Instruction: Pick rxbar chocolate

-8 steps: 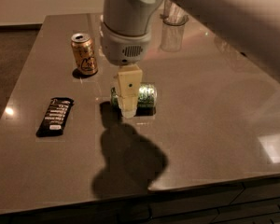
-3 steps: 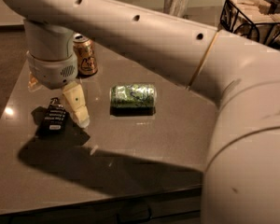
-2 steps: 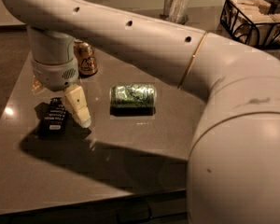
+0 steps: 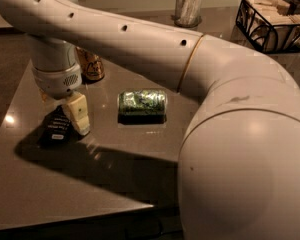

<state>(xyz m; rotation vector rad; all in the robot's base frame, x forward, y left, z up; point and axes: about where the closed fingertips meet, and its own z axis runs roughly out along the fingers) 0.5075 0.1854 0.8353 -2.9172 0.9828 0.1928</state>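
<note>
Here, gripper (image 4: 64,115): spread wide, low over bar (image 4: 54,128);
green can (image 4: 142,103): right of bar;
gold can (image 4: 91,64): behind bar

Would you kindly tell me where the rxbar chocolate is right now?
In the camera view, the rxbar chocolate lies flat on the left of the table, beneath the gripper and left of the green can.
</note>
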